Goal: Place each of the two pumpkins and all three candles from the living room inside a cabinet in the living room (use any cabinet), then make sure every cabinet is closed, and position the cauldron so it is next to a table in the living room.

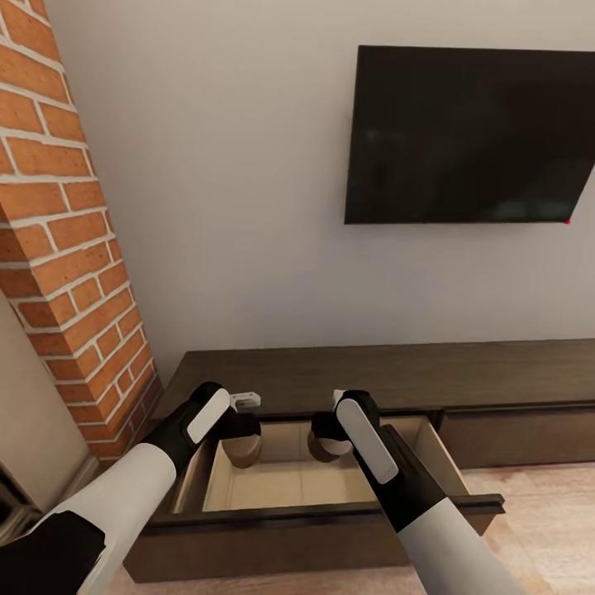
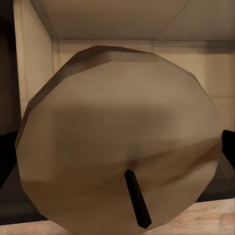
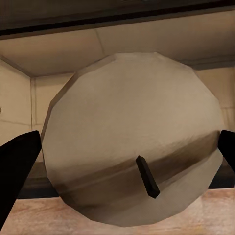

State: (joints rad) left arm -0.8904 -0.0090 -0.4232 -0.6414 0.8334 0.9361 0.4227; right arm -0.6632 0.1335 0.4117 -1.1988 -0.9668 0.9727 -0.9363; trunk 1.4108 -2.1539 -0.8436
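In the lower middle of the head view, the cabinet has one drawer pulled out, and both arms reach into it. The left claw is clenched around a candle, held just over the pale drawer floor. The right claw grasps a second candle in the same way. I judge they hang low so that each candle falls only a little and stays upright when let go.
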